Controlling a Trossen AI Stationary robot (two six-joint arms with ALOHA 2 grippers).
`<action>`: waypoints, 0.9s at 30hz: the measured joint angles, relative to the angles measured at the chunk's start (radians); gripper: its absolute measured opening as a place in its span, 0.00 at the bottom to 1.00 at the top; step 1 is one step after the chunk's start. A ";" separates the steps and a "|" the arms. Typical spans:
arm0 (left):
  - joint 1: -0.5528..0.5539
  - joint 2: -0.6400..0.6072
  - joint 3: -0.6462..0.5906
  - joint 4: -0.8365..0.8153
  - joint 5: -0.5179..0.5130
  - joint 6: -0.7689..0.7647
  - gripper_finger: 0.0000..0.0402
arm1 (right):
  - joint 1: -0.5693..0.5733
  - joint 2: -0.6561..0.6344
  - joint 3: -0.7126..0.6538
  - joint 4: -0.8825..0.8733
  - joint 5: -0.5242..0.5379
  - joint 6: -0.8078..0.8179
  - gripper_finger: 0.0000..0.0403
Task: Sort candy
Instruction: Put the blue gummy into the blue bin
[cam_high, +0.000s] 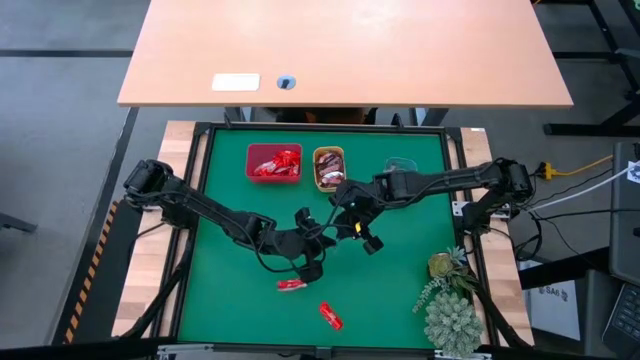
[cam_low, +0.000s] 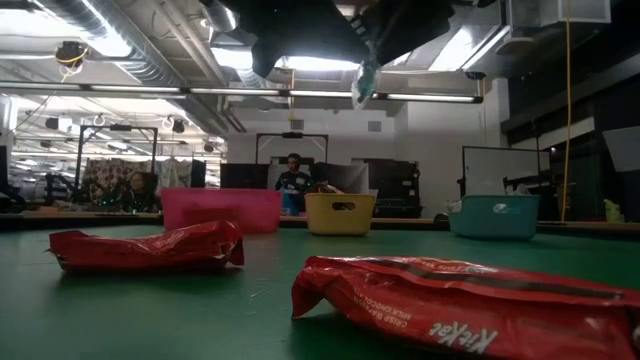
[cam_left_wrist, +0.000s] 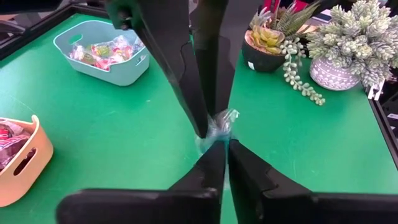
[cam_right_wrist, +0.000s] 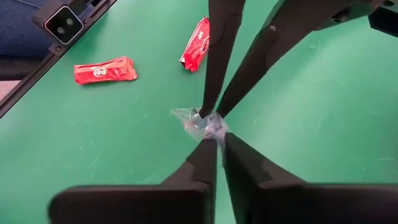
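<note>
A clear greenish wrapped candy (cam_left_wrist: 219, 126) (cam_right_wrist: 205, 122) is held between both grippers, lifted above the middle of the green table; in the low view the candy (cam_low: 365, 78) hangs high over the mat. My left gripper (cam_left_wrist: 219, 143) (cam_high: 322, 238) and my right gripper (cam_right_wrist: 219, 139) (cam_high: 350, 222) meet tip to tip, both shut on it. Two red wrapped candies (cam_high: 292, 285) (cam_high: 331, 316) lie flat on the mat near the near edge. The red tray (cam_high: 250, 165), orange tray (cam_high: 328, 150) and teal tray (cam_left_wrist: 127, 74) hold sorted candies. My left gripper pinches one twisted end of the clear wrapper (cam_left_wrist: 217, 135) between its two fingertips. The candy is lifted clear of the table. My right gripper pinches the opposite end of the same wrapper (cam_right_wrist: 212, 132) between its fingertips, coming at it from the other side, so the candy spans the two grippers.
The three trays stand in a row along the table's far edge; the right arm crosses over the teal one. Potted artificial plants (cam_high: 450, 300) stand at the near right corner. Open green mat lies left of the grippers and around the red candies.
</note>
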 joint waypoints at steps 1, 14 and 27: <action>0.000 0.000 0.000 0.000 0.000 -0.001 0.06 | 0.000 0.000 0.000 0.000 0.000 0.000 0.05; 0.008 0.000 0.000 -0.003 -0.003 -0.002 0.30 | -0.036 -0.001 0.001 -0.181 0.134 -0.032 0.01; 0.008 0.000 0.002 -0.003 -0.003 -0.002 0.31 | -0.296 -0.002 0.001 -0.582 0.478 -0.026 0.02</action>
